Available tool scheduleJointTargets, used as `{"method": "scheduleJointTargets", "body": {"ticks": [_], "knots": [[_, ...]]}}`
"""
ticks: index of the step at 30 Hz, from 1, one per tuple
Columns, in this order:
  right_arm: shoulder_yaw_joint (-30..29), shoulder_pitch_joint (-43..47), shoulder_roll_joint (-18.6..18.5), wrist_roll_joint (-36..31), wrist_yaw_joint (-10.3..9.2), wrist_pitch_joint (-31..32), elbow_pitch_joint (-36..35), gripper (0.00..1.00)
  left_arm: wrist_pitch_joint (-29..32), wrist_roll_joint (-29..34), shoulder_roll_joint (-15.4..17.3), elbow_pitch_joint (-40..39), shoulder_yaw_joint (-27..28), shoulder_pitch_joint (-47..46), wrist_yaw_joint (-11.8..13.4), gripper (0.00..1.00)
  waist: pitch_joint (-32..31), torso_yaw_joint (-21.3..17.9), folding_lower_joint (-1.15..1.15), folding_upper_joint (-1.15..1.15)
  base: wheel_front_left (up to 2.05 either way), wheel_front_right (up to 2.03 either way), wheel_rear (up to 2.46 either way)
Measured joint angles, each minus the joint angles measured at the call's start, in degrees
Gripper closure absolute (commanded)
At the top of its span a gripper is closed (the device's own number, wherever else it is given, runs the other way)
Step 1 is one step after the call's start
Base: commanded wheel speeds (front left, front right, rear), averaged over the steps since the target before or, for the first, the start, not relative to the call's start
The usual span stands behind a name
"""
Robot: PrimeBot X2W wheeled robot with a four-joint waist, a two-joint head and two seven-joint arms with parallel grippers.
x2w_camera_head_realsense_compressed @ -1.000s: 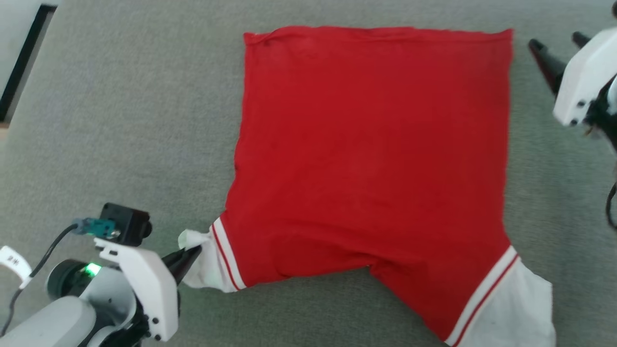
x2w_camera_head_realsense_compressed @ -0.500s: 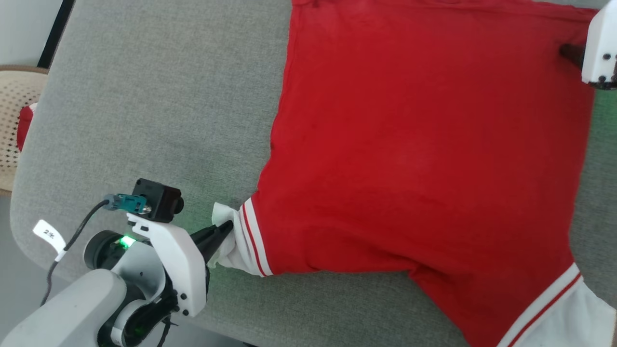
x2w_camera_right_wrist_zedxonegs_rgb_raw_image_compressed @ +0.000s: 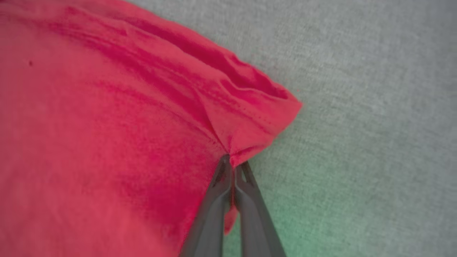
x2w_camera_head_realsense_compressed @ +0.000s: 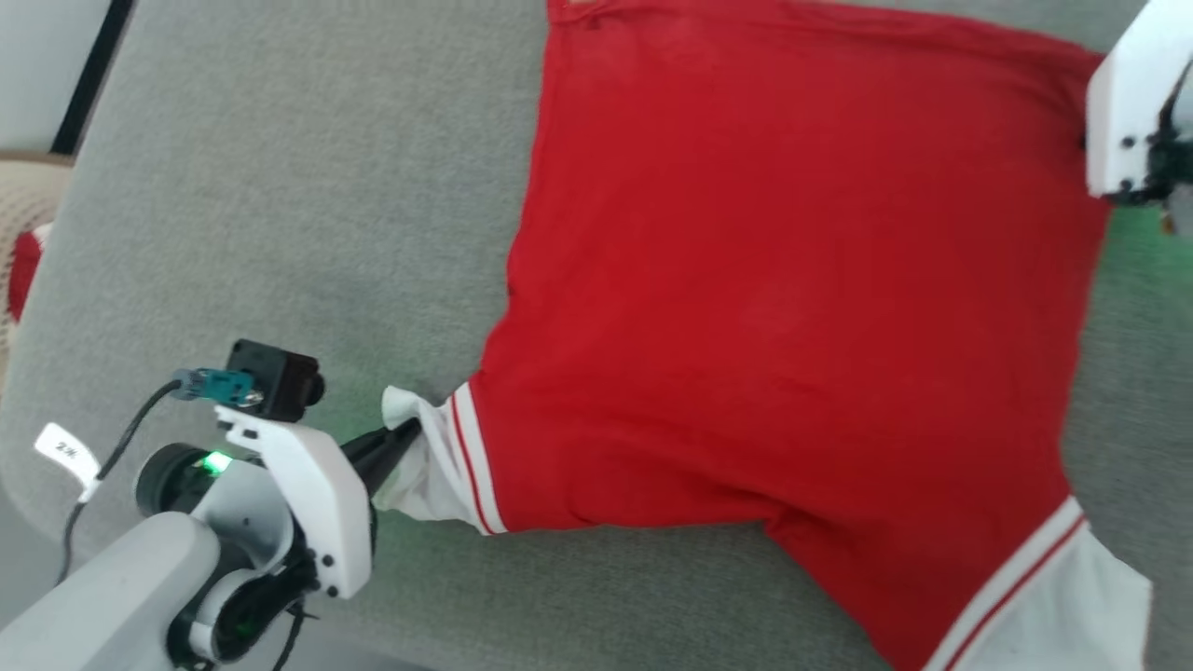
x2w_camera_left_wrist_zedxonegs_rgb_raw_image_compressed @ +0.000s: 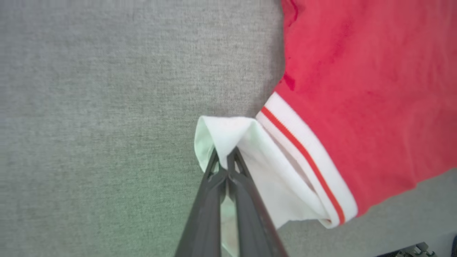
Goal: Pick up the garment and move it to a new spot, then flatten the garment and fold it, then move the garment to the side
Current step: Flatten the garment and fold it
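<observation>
In the head view you have the garment (x2w_camera_head_realsense_compressed: 783,308) spread mostly flat on the grey padded surface (x2w_camera_head_realsense_compressed: 280,186), body smooth, one layer with no fold made. Your left gripper (x2w_camera_head_realsense_compressed: 410,433) is clamped on the near left white cuff (x2w_camera_head_realsense_compressed: 424,466). At the far right corner a white housing (x2w_camera_head_realsense_compressed: 1123,121) covers the cloth edge, so the grip there cannot be read from this view. The other cuff (x2w_camera_head_realsense_compressed: 1072,596) runs off the lower right corner. At the left edge, something pale with a red patch (x2w_camera_head_realsense_compressed: 19,270) is too cut off to identify. In the left wrist view, the two dark fingers are pressed together on a bunched bit of white cuff just outside the red stripe. How deep the bite goes is hidden by the cloth. In the right wrist view, the right gripper (x2w_camera_right_wrist_zedxonegs_rgb_raw_image_compressed: 232,160) is closed on the red hem corner, which puckers into creases at the pinch. By my judgement, you are finishing the flattening or about to start the fold. The fold and the move aside remain.
</observation>
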Motion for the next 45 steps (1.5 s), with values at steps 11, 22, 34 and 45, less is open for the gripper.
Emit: {"method": "scheduleJointTargets", "body": {"ticks": [11, 22, 34, 45], "knots": [[10.09, 12.62, -3.14, 12.3, 0.0, 3.32, -15.02, 1.0, -1.25, -2.3, 5.9, -3.27, 2.61, 5.35, 3.76, 1.0, -5.21, -7.78, 0.0, 0.0, 0.0, 0.0, 0.0], [7.23, 34.05, -7.79, 21.29, 0.0, 9.17, -37.34, 1.0, -0.85, -3.3, 10.2, -7.64, 4.04, 8.01, 7.05, 1.0, -8.62, -14.81, 0.0, 0.0, 0.0, 0.0, 0.0], [-3.61, 49.74, -2.35, 15.97, 0.0, 5.3, -45.51, 0.57, -0.35, -3.41, 10.36, -8.83, 3.97, 8.1, 7.44, 1.0, -8.15, -15.09, 0.0, 0.0, 0.0, 0.0, 0.0], [-5.86, 52.52, 0.36, 13.23, 0.15, 2.0, -48.09, 0.0, -0.46, -4.05, 10.82, -8.01, 3.89, 9.43, 7.06, 1.0, -9.88, -15.85, 0.0, 0.0, 0.0, 0.0, 0.0]]}}
